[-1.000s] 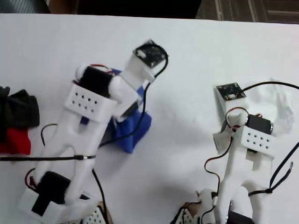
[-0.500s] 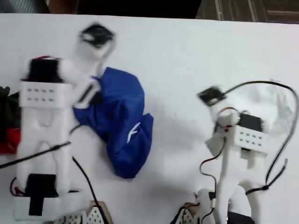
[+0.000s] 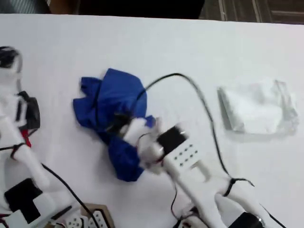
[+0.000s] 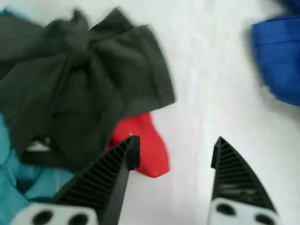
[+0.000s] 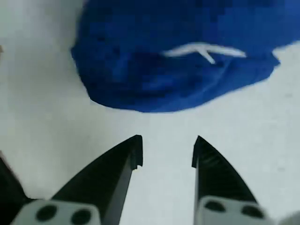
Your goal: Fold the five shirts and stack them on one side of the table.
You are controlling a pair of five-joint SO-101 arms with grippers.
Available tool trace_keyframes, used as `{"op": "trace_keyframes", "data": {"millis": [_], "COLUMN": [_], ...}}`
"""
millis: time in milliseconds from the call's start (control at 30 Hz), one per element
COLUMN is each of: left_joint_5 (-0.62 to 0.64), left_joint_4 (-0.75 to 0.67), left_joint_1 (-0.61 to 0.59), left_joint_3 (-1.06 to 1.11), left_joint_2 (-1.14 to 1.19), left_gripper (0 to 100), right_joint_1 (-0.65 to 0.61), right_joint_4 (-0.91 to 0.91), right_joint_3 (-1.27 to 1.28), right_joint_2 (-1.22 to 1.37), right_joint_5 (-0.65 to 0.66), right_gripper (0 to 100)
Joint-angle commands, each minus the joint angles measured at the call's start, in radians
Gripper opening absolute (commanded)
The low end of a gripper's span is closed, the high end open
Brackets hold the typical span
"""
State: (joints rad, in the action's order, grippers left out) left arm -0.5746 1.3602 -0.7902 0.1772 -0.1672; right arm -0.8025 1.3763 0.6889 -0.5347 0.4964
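A crumpled blue shirt (image 3: pixel 111 97) lies left of the table's middle. My right arm (image 3: pixel 178 149) stretches across from the front right to the shirt's near edge. My right gripper (image 5: pixel 166 152) is open just short of the blue shirt (image 5: pixel 178 51), over bare table. At the left edge my left arm (image 3: pixel 19 111) stands over a heap of shirts. My left gripper (image 4: pixel 176 147) is open and holds nothing. Below it lie a black shirt (image 4: pixel 84 84), a red shirt (image 4: pixel 147 147) and a teal shirt (image 4: pixel 18 187). A folded white shirt (image 3: pixel 259 109) lies at the right.
The white table (image 3: pixel 190 47) is bare along the back and between the blue and white shirts. The right arm's black cable (image 3: pixel 190 88) arcs over the middle. Arm bases and wiring crowd the front edge.
My left arm has let go of the blue shirt and swung left to the heap. My right arm has swung left from over the white shirt to the blue one.
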Motion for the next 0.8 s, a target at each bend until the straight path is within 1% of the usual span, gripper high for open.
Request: {"op": "trace_keyframes", "data": {"millis": [0, 100, 200, 333, 667, 733, 767], "left_joint_5": [-0.008, -0.009, -0.009, -0.008, -0.008, -0.008, -0.008], "left_joint_4": [-0.055, -0.064, -0.057, -0.057, -0.055, -0.055, -0.055], "left_joint_1": [-0.087, -0.127, -0.140, -0.140, -0.157, -0.169, -0.170], "left_joint_3": [0.022, 0.041, 0.041, 0.041, 0.039, 0.039, 0.039], "left_joint_2": [-0.043, -0.043, -0.043, -0.043, -0.044, -0.044, -0.044], "left_gripper": [26, 26, 26, 26, 26, 26, 26], "right_joint_1": [-0.130, -0.211, -0.248, -0.251, -0.249, -0.240, -0.228], "right_joint_4": [-0.010, -0.015, -0.050, -0.124, -0.363, -0.400, -0.406], "right_joint_3": [-0.104, -0.118, -0.107, -0.112, -0.117, -0.121, -0.133], "right_joint_2": [-0.028, -0.027, -0.027, 0.045, 0.417, 0.467, 0.487], "right_joint_5": [-0.052, -0.057, -0.057, -0.057, -0.060, -0.087, -0.109], "right_gripper": [18.7, 18.7, 18.7, 18.7, 18.7, 18.1, 16.0]}}
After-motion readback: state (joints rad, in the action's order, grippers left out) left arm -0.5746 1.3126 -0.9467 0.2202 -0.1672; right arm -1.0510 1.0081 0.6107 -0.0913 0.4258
